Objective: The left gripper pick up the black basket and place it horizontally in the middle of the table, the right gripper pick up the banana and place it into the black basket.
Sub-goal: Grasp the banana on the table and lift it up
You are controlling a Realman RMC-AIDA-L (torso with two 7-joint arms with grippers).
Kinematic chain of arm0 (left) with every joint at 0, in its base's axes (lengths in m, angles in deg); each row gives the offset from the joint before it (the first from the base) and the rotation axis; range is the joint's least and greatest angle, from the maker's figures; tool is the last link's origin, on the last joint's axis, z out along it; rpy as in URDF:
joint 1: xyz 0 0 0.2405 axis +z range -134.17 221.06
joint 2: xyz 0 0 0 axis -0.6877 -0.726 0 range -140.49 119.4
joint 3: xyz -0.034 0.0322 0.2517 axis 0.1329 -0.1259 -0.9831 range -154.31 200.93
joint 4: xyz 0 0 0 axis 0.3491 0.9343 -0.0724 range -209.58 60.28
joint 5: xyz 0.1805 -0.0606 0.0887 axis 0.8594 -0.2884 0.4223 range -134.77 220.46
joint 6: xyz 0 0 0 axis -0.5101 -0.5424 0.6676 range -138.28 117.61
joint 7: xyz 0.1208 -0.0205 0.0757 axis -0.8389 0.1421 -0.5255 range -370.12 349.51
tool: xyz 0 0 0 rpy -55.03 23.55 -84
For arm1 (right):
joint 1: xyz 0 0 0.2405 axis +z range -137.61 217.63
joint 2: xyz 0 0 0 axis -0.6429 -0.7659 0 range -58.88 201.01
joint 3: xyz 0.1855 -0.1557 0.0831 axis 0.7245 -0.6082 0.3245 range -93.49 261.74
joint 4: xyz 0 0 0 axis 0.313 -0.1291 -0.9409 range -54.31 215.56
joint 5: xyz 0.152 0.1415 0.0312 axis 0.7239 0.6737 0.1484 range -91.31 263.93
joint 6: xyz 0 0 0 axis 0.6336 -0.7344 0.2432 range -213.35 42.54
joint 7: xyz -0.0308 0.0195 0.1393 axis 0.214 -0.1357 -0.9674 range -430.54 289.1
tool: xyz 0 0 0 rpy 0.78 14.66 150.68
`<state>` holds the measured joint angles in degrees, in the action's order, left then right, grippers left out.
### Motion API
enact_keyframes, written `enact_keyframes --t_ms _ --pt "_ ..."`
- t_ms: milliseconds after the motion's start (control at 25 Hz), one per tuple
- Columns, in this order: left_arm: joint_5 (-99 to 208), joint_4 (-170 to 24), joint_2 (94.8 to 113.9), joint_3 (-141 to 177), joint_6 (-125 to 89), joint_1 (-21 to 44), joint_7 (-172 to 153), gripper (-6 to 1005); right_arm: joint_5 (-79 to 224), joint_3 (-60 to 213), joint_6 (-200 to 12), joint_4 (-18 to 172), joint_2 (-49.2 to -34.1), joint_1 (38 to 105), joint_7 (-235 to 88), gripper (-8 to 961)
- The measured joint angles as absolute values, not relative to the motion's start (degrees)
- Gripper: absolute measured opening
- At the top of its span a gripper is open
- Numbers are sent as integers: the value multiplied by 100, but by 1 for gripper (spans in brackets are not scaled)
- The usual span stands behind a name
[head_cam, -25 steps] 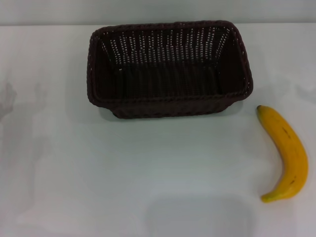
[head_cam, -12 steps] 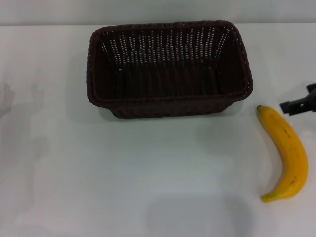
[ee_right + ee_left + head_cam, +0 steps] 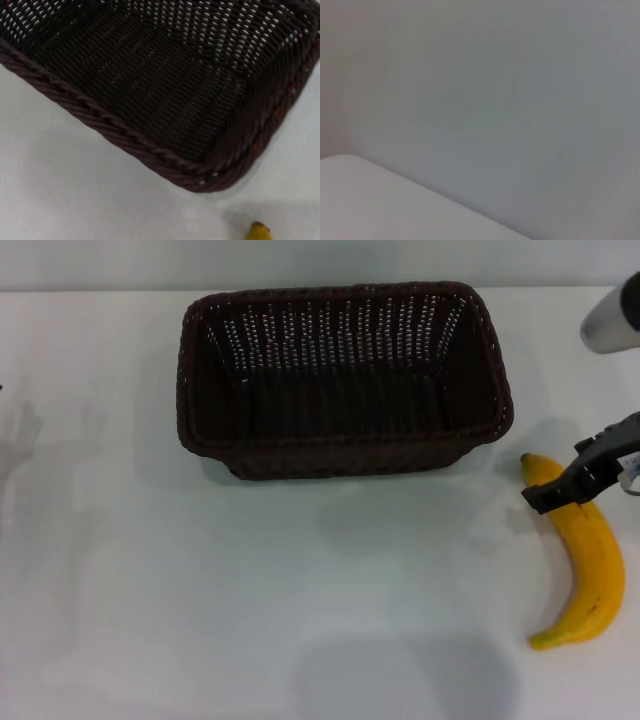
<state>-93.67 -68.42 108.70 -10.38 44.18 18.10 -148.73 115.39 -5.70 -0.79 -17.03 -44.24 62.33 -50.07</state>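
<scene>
The black basket (image 3: 340, 380) stands empty and lengthwise across the far middle of the white table (image 3: 250, 590). It also fills most of the right wrist view (image 3: 150, 90). The yellow banana (image 3: 592, 560) lies on the table to the basket's right, nearer to me; only its dark tip (image 3: 258, 232) shows in the right wrist view. My right gripper (image 3: 562, 488) reaches in from the right edge and hangs over the banana's far end. My left gripper is out of view; the left wrist view shows only a grey wall and a table corner.
A silver part of my right arm (image 3: 612, 318) shows at the far right, level with the basket. The table's far edge (image 3: 100, 290) runs just behind the basket. Bare tabletop lies in front of the basket and to its left.
My right gripper has come in from the right edge and moved left and nearer, until it is over the banana's far end. The basket and the banana have not moved.
</scene>
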Motion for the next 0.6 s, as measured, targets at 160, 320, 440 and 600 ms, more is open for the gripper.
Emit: enact_keyframes --t_ms 160,320,440,600 --pt "-9361 -6812 10867 -1057 4407 1795 -14877 858 11386 -657 -189 -1406 -4431 6386 -5177 872" --pt "-9361 -6795 10864 -1060 4393 1783 -15003 883 10999 -839 -308 -1001 -4440 6543 -5464 871" --pt "-9366 -6792 10860 -1061 4388 1758 -15059 883 10874 -974 -329 -828 -4443 6609 -5624 871" --pt "-9370 -6780 10847 -1042 4327 1718 -15065 883 10859 -1036 -362 -669 -4457 6676 -5739 871"
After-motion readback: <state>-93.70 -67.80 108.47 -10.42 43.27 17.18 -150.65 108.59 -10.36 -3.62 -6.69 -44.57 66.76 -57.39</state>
